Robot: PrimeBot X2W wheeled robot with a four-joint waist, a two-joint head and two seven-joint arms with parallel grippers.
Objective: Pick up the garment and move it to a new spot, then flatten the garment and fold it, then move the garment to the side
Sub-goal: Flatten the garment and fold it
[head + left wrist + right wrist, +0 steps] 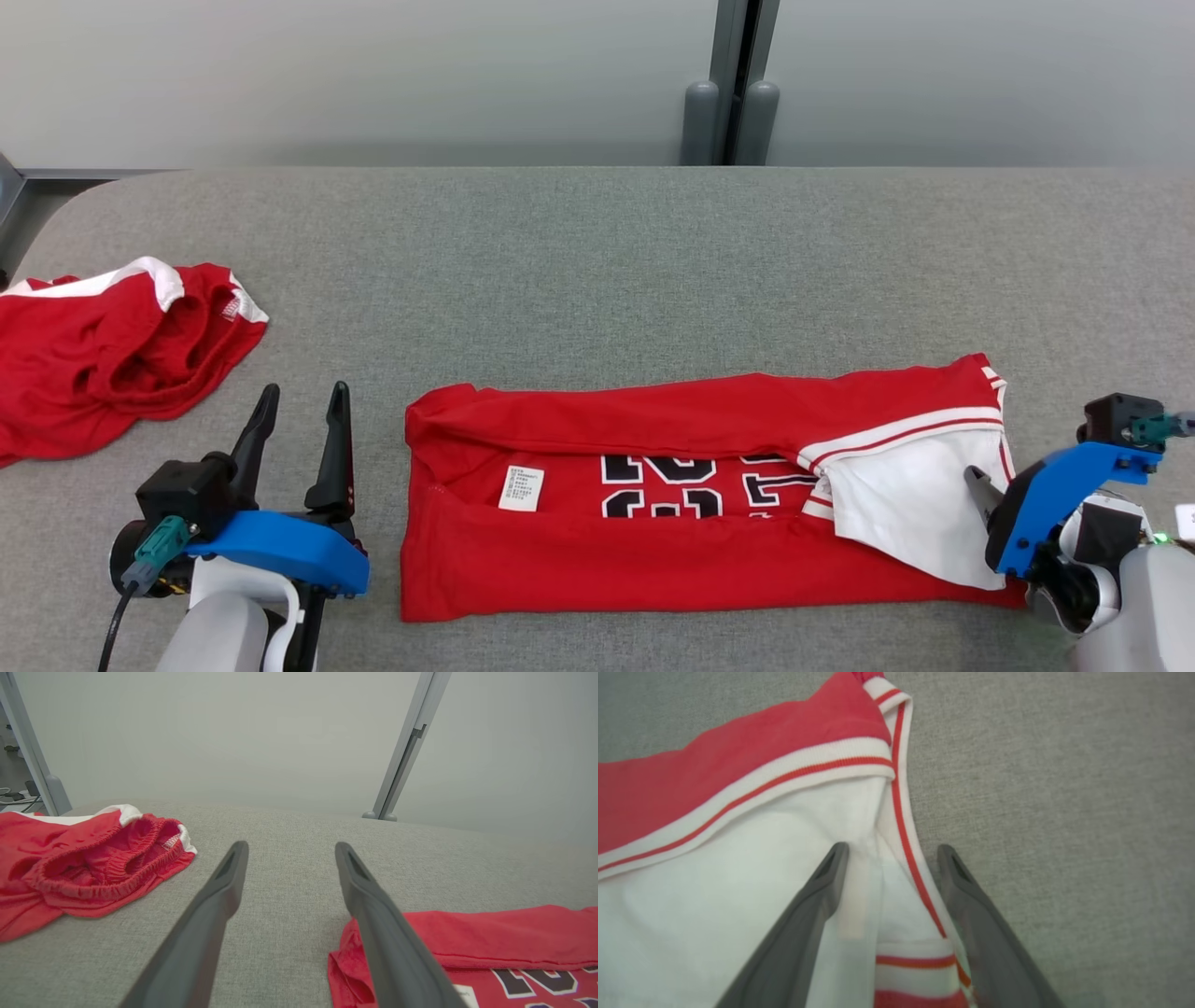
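Garment [653,504]: red jersey, folded lengthwise, near the counter's [597,243] front edge. Left fingers [331,457]: wide open, empty, beside its left end. Right fingers [817,896]: wide open astride the right-end trim, gripping nothing. Step: folding, probably. Next: pinch trim, fold across.

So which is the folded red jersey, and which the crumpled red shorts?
folded red jersey [653,569], head view, lower folded flap.
crumpled red shorts [112,882], left wrist view, elastic waistband.

Legible markings: none.
I see a white label [521,488] and fold-covered black characters [693,505] on the jersey [653,569]; neither can be read.
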